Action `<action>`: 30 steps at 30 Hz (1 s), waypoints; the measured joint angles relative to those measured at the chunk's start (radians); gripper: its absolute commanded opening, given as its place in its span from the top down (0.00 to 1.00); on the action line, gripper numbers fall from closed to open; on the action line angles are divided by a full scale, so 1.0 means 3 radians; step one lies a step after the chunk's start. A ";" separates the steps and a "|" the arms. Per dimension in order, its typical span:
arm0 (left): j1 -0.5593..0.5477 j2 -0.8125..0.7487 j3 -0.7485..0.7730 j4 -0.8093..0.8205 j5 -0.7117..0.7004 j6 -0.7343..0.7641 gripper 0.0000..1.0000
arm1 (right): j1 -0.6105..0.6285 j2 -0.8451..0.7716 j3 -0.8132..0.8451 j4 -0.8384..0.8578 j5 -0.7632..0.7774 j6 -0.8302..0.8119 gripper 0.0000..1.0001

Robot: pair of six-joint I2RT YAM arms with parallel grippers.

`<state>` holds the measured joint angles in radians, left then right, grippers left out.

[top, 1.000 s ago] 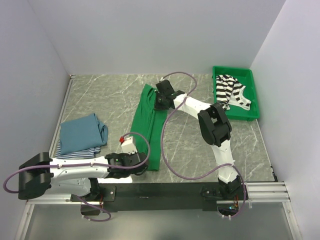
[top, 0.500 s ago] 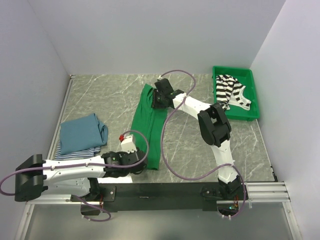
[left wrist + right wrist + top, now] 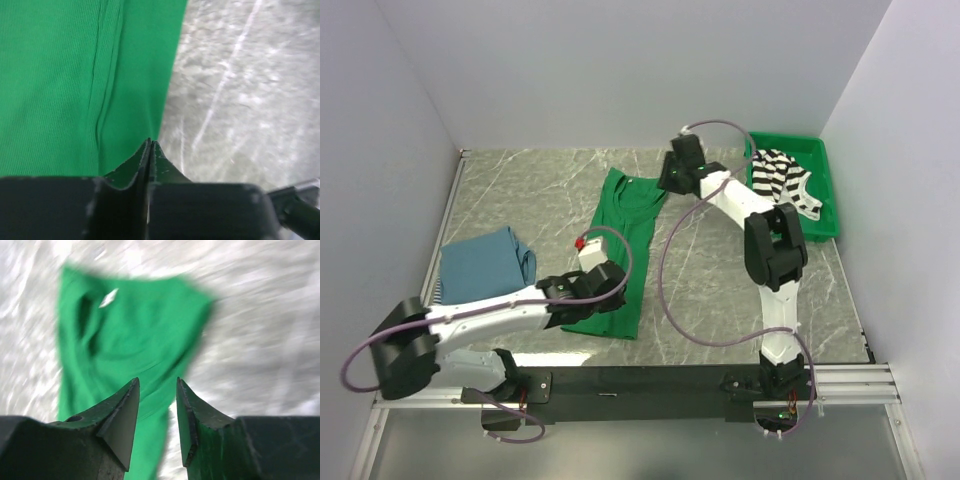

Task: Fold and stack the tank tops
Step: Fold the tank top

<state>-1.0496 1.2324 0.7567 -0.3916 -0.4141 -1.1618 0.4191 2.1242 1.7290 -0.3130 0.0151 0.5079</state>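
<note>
Far left of the table [image 3: 720, 290]: blue tank top [image 3: 482, 264], folded, lying near the table's left edge, on top of a folded striped cloth. The left arm [image 3: 490, 315] comes in from the near-left corner and runs diagonally across the table. The left gripper [image 3: 608, 285] sits low over the near-left part of the green tank top [image 3: 622, 232]. Left wrist view: left gripper [image 3: 150, 143] jaws pressed together, no gap showing. Tips are right at the edge of the green tank top [image 3: 75, 80], where cloth meets bare marble, and a lengthwise crease runs up the cloth just beside that edge. Can't tell whether any fabric is pinched between the tips. The green tank top lies roughly mid-table, long axis near to far, with neckline and straps at the far end and hem at the near end. The near part looks mostly flat, with fairly straight edges. The right arm [image 3: 775, 250] stretches far forward from the near-right base. The right gripper [image 3: 670, 176] is at the far end, just beside the garment's right strap. Right wrist view is motion-blurred: right gripper [image 3: 157, 382] jaws parted, nothing between them. Below them is the green tank top [image 3: 132, 330], white label [image 3: 108, 297] showing at the neckline. Far right: green bin [image 3: 807, 232] at the table's right edge, black-and-white striped tank top [image 3: 776, 178] bunched inside it.
</note>
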 measured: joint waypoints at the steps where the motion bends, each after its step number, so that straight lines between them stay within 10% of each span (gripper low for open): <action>1: 0.0032 0.0090 0.0004 0.0055 0.0033 0.0032 0.99 | -0.0083 0.0003 0.0005 0.0000 0.0000 0.0000 0.55; 30: 0.0107 0.1108 -0.0036 0.0849 0.0580 0.0257 0.99 | -0.0395 0.0788 0.0750 0.0070 -0.0314 0.0252 0.54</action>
<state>-1.0176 1.5646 0.7460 -0.1368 -0.2401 -1.0847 0.3004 2.3608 1.9541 -0.2920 -0.0792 0.5835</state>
